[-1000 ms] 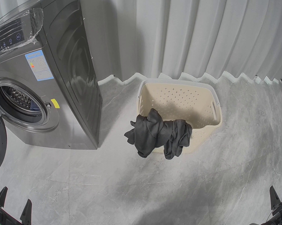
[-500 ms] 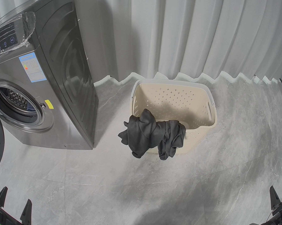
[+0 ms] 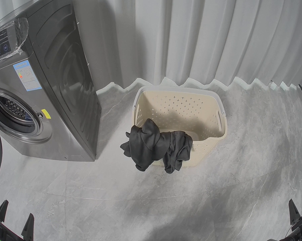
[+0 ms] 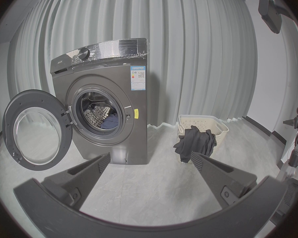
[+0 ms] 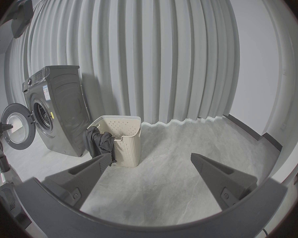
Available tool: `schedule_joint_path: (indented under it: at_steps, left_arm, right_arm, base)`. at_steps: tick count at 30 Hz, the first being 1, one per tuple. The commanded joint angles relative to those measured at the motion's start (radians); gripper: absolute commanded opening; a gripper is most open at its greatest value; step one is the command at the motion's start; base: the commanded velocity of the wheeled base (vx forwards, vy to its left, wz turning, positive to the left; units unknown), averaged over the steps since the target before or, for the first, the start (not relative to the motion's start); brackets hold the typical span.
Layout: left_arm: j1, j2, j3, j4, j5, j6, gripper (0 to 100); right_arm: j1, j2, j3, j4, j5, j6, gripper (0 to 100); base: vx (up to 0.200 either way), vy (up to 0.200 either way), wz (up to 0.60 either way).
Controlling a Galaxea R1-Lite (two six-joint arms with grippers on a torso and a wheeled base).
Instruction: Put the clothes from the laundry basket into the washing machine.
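Cream plastic forms the laundry basket (image 3: 221, 117), which stands on the grey stone floor (image 3: 124, 191) before a white curtain (image 3: 191, 34), just beside the washing machine (image 3: 57, 84). A dark grey garment (image 3: 157, 146) hangs bunched over the basket's near rim, half inside and half down the outer wall, hiding that corner of the interior. The machine's round door (image 4: 36, 129) stands swung open; the head view's edge cuts off most of it. Inside the drum lies a blue cloth (image 4: 110, 121), too shadowed to identify further. The left gripper (image 4: 149, 155) and the right gripper (image 5: 150, 156) both hang low, well apart from the basket, fingers spread wide.
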Motion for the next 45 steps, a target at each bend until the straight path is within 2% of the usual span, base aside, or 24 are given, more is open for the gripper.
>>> schedule_joint_path:
  at_steps: [1, 11, 13, 14, 18, 24, 25, 28, 29, 31, 32, 34, 35, 38, 41, 45]
  left_arm:
    - [0.0, -0.015, 0.016, 0.0, 0.0, -0.003, 100]
    - [0.0, -0.015, 0.016, 0.0, 0.0, 0.003, 100]
    - [0.0, -0.015, 0.016, 0.0, 0.0, 0.003, 100]
    - [0.002, -0.015, 0.016, 0.0, 0.0, 0.002, 100]
    - [0.002, -0.015, 0.016, 0.0, 0.0, 0.003, 100]
    - [0.002, -0.015, 0.016, -0.001, 0.0, 0.008, 100]
    - [0.002, -0.015, 0.016, -0.001, 0.0, 0.008, 100]
    - [0.002, -0.015, 0.018, -0.001, 0.0, 0.009, 100]
    - [0.002, -0.016, 0.018, -0.001, 0.0, 0.009, 100]
    - [0.002, -0.016, 0.018, -0.001, 0.0, 0.009, 100]
    - [0.002, -0.016, 0.018, -0.001, 0.0, 0.009, 100]
    - [0.002, -0.016, 0.018, -0.001, 0.0, 0.009, 100]
    - [0.002, -0.016, 0.018, -0.001, 0.0, 0.008, 100]
    - [0.002, -0.016, 0.018, 0.0, 0.0, 0.005, 100]
    - [0.002, -0.015, 0.018, -0.001, 0.0, 0.005, 100]
    - [0.002, -0.016, 0.018, -0.001, 0.0, 0.009, 100]
  right_arm:
    - [0.0, -0.016, 0.018, -0.001, 0.0, 0.0, 100]
    - [0.0, -0.016, 0.018, 0.001, 0.0, 0.0, 100]
    - [-0.004, -0.016, 0.018, 0.001, 0.006, -0.012, 100]
    - [-0.004, -0.016, 0.018, -0.001, 0.026, -0.04, 100]
    - [0.0, -0.016, 0.018, 0.001, 0.031, -0.018, 100]
    - [-0.003, -0.016, 0.018, -0.005, 0.034, -0.023, 100]
    - [-0.001, -0.016, 0.007, -0.018, 0.041, -0.026, 100]
    - [0.0, 0.001, -0.122, -0.028, 0.043, -0.017, 100]
    - [0.006, 0.07, -0.214, -0.027, 0.046, -0.017, 100]
    - [0.006, 0.07, -0.214, -0.027, 0.046, -0.017, 100]
    - [0.033, 0.22, -0.285, -0.018, 0.074, -0.009, 100]
    - [0.046, 0.268, -0.286, -0.014, 0.087, 0.001, 100]
    - [0.085, 0.433, -0.275, -0.028, 0.126, 0.058, 100]
    - [0.132, 0.623, -0.266, -0.064, 0.144, 0.113, 100]
    - [0.188, 0.72, -0.243, -0.145, 0.152, 0.121, 100]
    - [0.237, 0.734, -0.205, -0.194, 0.153, 0.112, 100]
  base:
    - [0.0, 0.0, 0.0]
    - [0.0, 0.0, 0.0]
    - [0.0, 0.0, 0.0]
    - [0.0, 0.0, 0.0]
    - [0.0, 0.0, 0.0]
    - [0.033, 0.0, 0.0]
    - [0.2, 0.0, 0.0]
    - [0.2, 0.0, 0.0]
    - [0.2, 0.0, 0.0]
    - [0.0, 0.0, 0.0]
    - [0.0, 0.0, 0.0]
    - [0.0, 0.0, 0.0]
    - [0.0, 0.0, 0.0]
    - [0.0, 0.0, 0.0]
    - [0.0, 0.0, 0.0]
    - [0.05, 0.0, 0.0]
